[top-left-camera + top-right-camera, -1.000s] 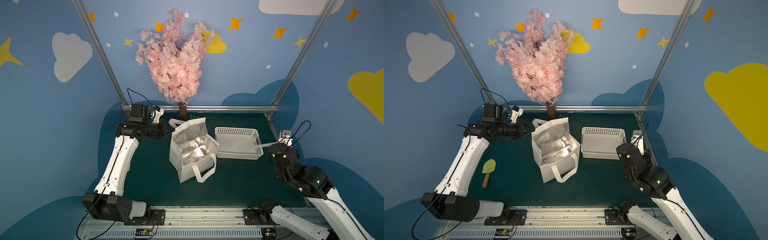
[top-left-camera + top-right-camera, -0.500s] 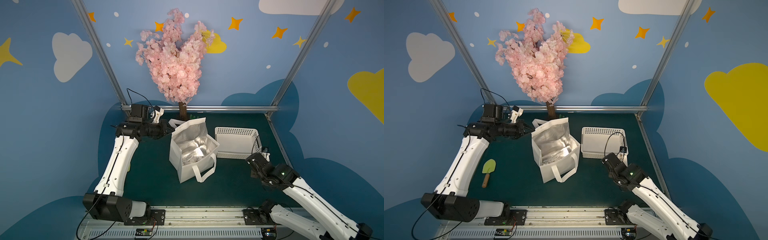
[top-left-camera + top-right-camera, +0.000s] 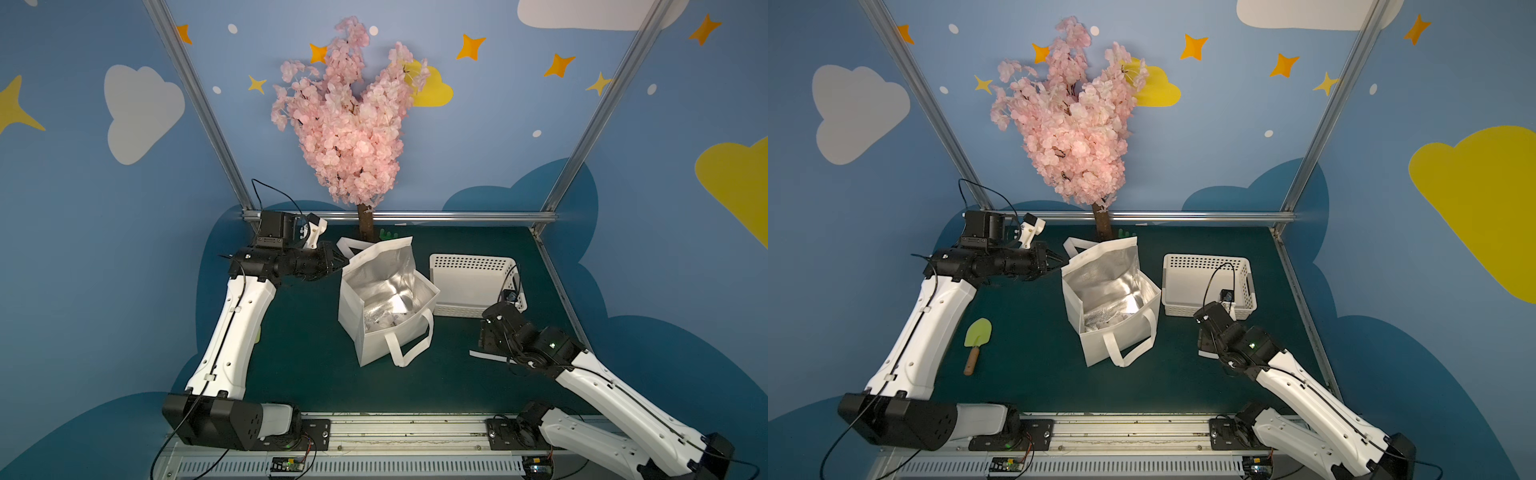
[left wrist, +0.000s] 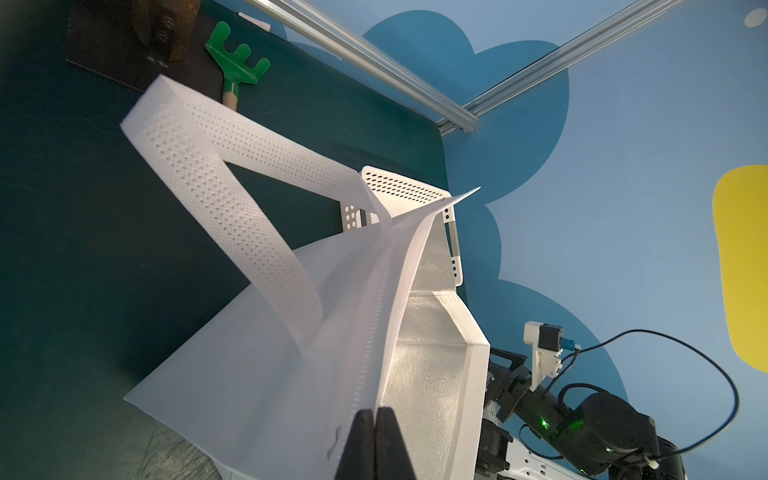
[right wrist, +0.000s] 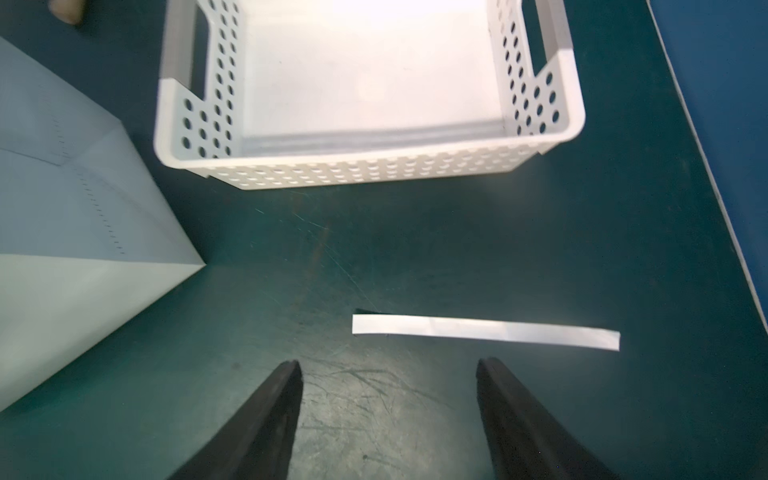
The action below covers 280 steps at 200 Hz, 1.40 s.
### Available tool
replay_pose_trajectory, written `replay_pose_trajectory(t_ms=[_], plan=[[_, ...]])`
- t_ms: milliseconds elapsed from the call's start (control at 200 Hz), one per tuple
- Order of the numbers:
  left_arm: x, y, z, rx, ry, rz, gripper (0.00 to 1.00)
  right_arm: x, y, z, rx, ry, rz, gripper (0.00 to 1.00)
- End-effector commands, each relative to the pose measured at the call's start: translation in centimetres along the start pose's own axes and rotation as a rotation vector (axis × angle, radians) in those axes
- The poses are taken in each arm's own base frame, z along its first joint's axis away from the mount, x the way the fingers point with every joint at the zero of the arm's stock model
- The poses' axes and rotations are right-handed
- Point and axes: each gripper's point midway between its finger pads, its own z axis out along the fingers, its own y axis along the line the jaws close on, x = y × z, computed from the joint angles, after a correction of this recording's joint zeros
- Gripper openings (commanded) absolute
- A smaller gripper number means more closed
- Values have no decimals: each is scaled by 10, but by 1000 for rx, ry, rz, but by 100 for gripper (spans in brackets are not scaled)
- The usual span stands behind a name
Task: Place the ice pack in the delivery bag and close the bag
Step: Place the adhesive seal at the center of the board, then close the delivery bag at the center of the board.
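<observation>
The delivery bag (image 3: 374,338) (image 3: 1096,347) stands open mid-table, white outside with a silver foil lining. My left gripper (image 3: 343,264) (image 4: 376,411) is shut on the top edge of its raised back flap at the far left corner. A pale printed packet (image 3: 382,323) lies on the bag's foil floor; I cannot tell whether it is the ice pack. My right gripper (image 5: 388,365) (image 3: 484,340) is open and empty, low over the table right of the bag. A white strip (image 5: 486,332) (image 3: 486,356) lies flat just ahead of its fingertips.
A white perforated basket (image 3: 469,266) (image 5: 374,166) sits right of the bag, just beyond my right gripper. A green trowel (image 3: 978,332) lies by my left arm. A green toy rake (image 4: 237,62) rests by the pink tree's trunk (image 3: 365,222). The table's right edge is close to my right arm.
My right arm has swung down from beside the basket's right end to low in front of it, and its jaws have opened. The white strip now lies on the table. My left arm has not moved.
</observation>
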Motion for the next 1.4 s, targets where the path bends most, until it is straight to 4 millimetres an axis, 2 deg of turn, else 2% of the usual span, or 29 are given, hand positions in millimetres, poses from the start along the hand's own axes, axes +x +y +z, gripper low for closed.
replay_pose_trajectory(t_ms=[0, 40, 105, 170, 325, 426, 481, 646, 746, 926, 1086, 1222, 1397], plan=[[3, 0, -5, -11, -6, 21, 17, -48, 28, -23, -143, -173, -53, 79], [2, 1, -6, -17, -10, 25, 26, -58, 40, -29, -194, -203, -81, 79], [0, 1, -8, -28, -18, 34, 34, -73, 55, -37, -246, -235, -123, 84], [-3, 0, -10, -41, -31, 47, 44, -88, 75, -44, -317, -252, -179, 84], [-10, 0, -18, -80, -72, 81, 49, -117, 117, -56, -453, -259, -266, 83], [-13, 10, -19, -128, -92, 86, 50, -123, 144, -64, -567, -251, -350, 81], [-15, 16, -20, -144, -102, 76, 50, -124, 152, -64, -596, -240, -376, 81], [-28, 28, -24, -153, -150, 46, 50, -113, 160, -56, -653, -196, -389, 81], [-35, 28, -19, -124, -163, 52, 50, -102, 162, -56, -734, -151, -399, 81], [-52, 26, 0, -36, -184, 63, 50, -88, 144, -43, -819, -87, -342, 82], [-69, 36, 27, -2, -171, 101, 50, -84, 147, -42, -920, -169, -394, 83], [-83, 46, 60, 50, -117, 107, 52, -79, 153, -45, -1001, -258, -476, 86], [-83, 54, 103, 116, -17, 80, 52, -81, 152, -57, -1039, -285, -504, 90]])
